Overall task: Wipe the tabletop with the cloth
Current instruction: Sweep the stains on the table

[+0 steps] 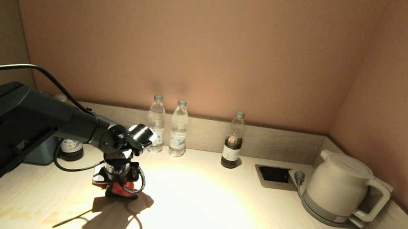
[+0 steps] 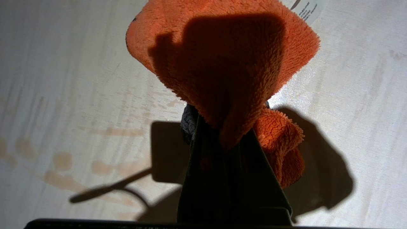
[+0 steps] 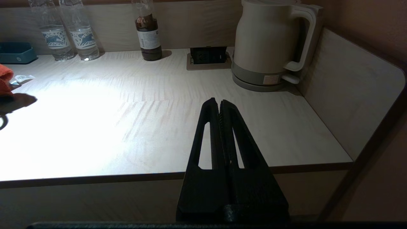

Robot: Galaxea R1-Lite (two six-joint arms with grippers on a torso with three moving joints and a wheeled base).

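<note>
An orange fluffy cloth (image 2: 222, 60) with a grey underside and a white tag is bunched between the fingers of my left gripper (image 2: 227, 127), which is shut on it. In the head view the left gripper (image 1: 119, 190) points down and presses the cloth (image 1: 122, 190) on the pale wooden tabletop (image 1: 212, 214) at the left middle. Brownish stains (image 2: 63, 165) streak the table beside the gripper. My right gripper (image 3: 219, 103) is shut and empty, held off the table's front edge on the right; it does not show in the head view. An edge of the cloth (image 3: 4, 81) shows in the right wrist view.
Two clear water bottles (image 1: 167, 129) and a dark-liquid bottle (image 1: 233, 139) stand along the back wall. A white kettle (image 1: 339, 189) on its base stands at the back right beside a recessed socket (image 1: 274, 174). A blue-grey box (image 1: 44, 150) and a small bottle (image 1: 71, 148) sit at back left.
</note>
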